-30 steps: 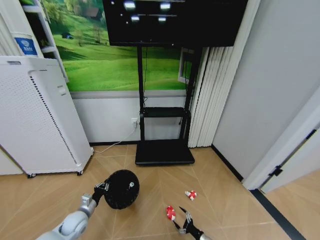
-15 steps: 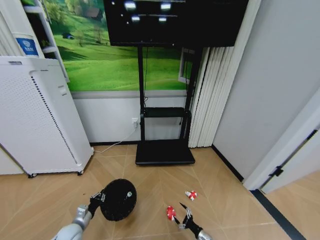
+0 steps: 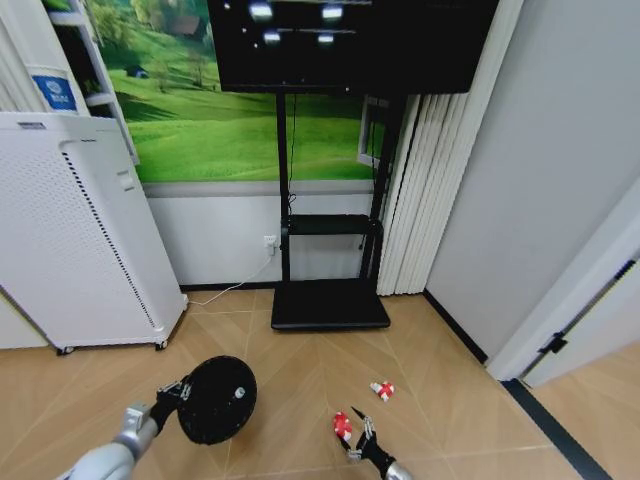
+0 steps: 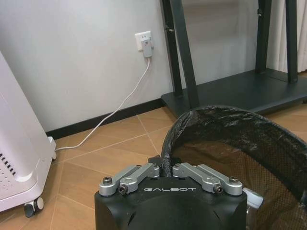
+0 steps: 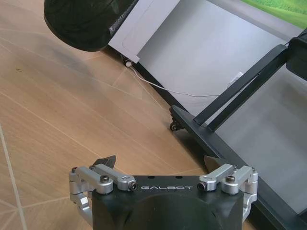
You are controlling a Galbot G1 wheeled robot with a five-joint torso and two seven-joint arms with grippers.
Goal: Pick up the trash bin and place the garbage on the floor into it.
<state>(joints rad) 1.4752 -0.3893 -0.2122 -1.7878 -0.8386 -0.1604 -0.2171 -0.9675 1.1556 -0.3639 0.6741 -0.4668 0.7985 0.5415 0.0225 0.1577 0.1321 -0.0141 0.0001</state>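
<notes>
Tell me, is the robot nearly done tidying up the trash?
Not yet. Done: the left pincer is shut on the black bin's rim, holding it up off the floor. In hand: the right pincer is open, well above the floor. Left: a red-and-white wrapper and another are on the floor.

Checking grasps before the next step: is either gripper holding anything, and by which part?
The left gripper holds the trash bin by its rim, fingers shut on the edge. The right gripper is open and holds nothing.
</notes>
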